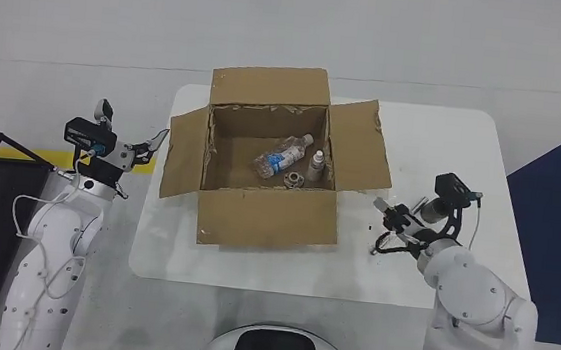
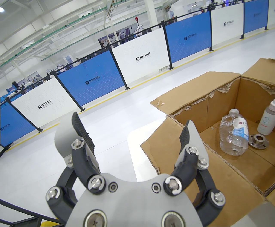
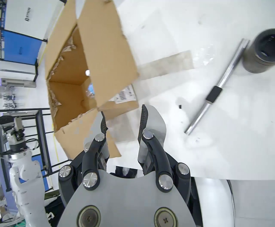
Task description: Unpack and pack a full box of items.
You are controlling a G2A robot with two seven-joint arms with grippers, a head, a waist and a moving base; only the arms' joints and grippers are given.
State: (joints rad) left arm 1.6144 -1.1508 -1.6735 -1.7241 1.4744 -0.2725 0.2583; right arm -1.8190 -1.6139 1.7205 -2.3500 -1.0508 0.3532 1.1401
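Open cardboard box (image 1: 266,229) (image 2: 193,116) (image 3: 103,49) stands on the white bench (image 1: 444,139) (image 3: 182,25), roughly at its middle, all four flaps folded outward.

Contents noted on the box floor:
- Clear water bottle (image 1: 282,157) (image 2: 233,135), lying on its side.
- Small white bottle (image 1: 316,164) (image 2: 267,120), upright, just beside the water bottle's cap end.
- Metal flange (image 1: 293,180) (image 2: 258,141), lying flat, near both bottles.

Left hand (image 1: 132,125) (image 2: 131,118): positioned off the bench's left edge, near the box's left flap but apart from it. Jaws are spread wide and nothing is gripped. The box contents lie to the right of it, beyond the flap and the left wall, well apart from the fingers.

Right hand (image 1: 379,224) (image 3: 122,109): positioned over the bench on the right side of the box, close to the right flap. Jaws are partly parted with nothing between them.

Loose items on the bench, right of the box: a metal rod (image 3: 226,71) with a black block on it, lying flat, and a dark cylinder (image 3: 261,51) just beside the rod's far end. Both lie to the outer side of the right hand, apart from its fingers.
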